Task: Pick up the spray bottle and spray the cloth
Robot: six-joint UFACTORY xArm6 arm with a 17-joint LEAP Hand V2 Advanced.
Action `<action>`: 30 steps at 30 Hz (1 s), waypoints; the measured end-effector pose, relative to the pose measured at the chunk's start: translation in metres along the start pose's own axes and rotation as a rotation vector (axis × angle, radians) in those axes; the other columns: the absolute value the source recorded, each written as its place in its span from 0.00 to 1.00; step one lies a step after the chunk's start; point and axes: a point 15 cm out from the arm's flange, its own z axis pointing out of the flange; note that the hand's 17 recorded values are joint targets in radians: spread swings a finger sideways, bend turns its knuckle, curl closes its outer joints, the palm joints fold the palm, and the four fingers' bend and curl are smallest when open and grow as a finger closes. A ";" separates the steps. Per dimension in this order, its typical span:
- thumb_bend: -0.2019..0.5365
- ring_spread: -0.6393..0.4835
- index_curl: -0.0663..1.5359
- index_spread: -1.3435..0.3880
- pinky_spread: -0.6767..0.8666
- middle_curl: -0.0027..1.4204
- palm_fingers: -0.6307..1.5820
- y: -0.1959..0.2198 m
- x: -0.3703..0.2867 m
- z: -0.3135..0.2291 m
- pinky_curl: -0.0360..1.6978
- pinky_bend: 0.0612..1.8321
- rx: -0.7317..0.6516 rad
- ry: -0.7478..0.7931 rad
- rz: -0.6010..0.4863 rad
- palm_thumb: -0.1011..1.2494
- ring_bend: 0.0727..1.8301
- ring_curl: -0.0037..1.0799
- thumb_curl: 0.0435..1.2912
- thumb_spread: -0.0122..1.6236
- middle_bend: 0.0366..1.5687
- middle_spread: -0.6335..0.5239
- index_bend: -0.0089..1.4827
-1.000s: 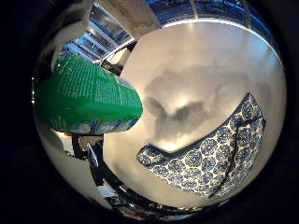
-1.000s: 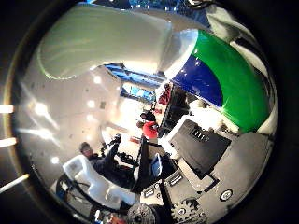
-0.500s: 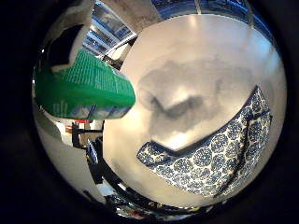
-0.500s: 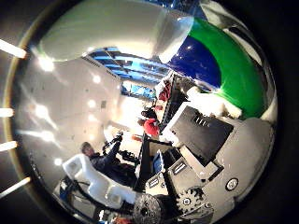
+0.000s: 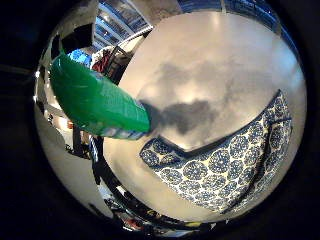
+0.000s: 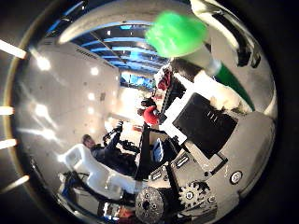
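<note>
One green spray bottle [image 5: 97,102] sits close against the palm, raised above the pale surface [image 5: 210,65]. Beneath the hand [image 6: 205,154], a blue-patterned cloth [image 5: 225,165] lies on that surface. Whether the fingers clasp the bottle cannot be told.

pale round table [image 5: 210,55], blue-and-white patterned cloth [image 5: 225,167] lying flat near its edge
</note>
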 end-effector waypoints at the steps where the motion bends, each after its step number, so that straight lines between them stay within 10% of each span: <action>1: 0.24 0.33 0.61 0.51 0.09 0.48 0.71 0.001 0.000 0.000 0.46 0.50 -0.003 0.002 -0.004 0.74 0.54 0.55 0.47 0.54 0.41 0.38 0.10; 7: 0.24 0.33 0.52 0.49 0.10 0.47 0.58 0.006 -0.012 -0.002 0.44 0.51 -0.033 -0.015 -0.024 0.73 0.54 0.52 0.43 0.57 0.36 0.36 0.10; 12: 0.23 0.39 0.46 0.50 0.32 0.40 0.38 0.015 -0.017 -0.008 0.41 0.38 -0.078 -0.008 -0.048 0.69 0.42 0.43 0.40 0.63 0.26 0.38 0.16; 21: 0.23 0.52 0.36 0.52 0.64 0.30 0.32 0.036 0.003 -0.044 0.31 0.25 -0.151 0.026 -0.047 0.64 0.24 0.29 0.35 0.64 0.14 0.42 0.15; 30: 0.23 0.63 0.24 0.50 0.68 0.25 0.25 0.072 0.045 -0.105 0.25 0.20 -0.253 0.101 0.009 0.58 0.14 0.24 0.29 0.65 0.09 0.50 0.09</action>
